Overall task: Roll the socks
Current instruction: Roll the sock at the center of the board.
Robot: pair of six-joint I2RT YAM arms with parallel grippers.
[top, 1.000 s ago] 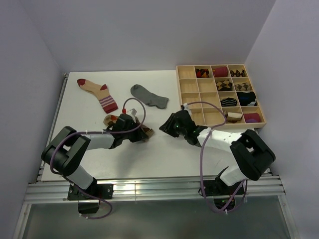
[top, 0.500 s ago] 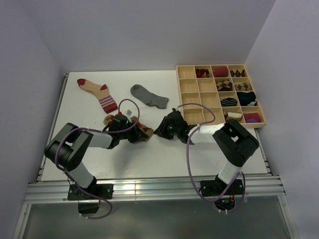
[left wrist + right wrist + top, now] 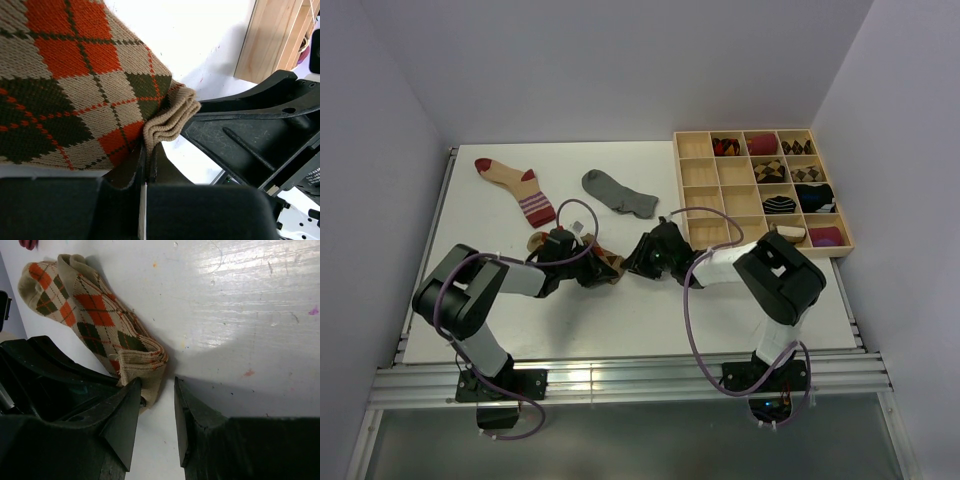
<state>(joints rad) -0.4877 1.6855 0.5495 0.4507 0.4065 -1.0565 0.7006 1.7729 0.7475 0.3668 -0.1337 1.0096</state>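
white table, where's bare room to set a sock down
Bare: the white table's near-centre strip along its front edge, and the back edge behind the plain grey sock. Crowded: mid-table, where left gripper and right gripper meet at the brown argyle sock.

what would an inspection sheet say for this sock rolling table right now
surface: white table, scuffed, with small paint specks
job's things: argyle sock lies between the arms, cuff folded; grey sock and beige red-toed sock lie flat further back
clutter: wooden divider tray at right, rolled sock bundles in several cells
end effectors: left end effector shut on the argyle cuff; right end effector open, the cuff's corner between its jaws
cables: left arm's purple cable loops above the wrist; right arm's purple cable hangs along the arm
surroundings: plain walls, metal rail at near edge
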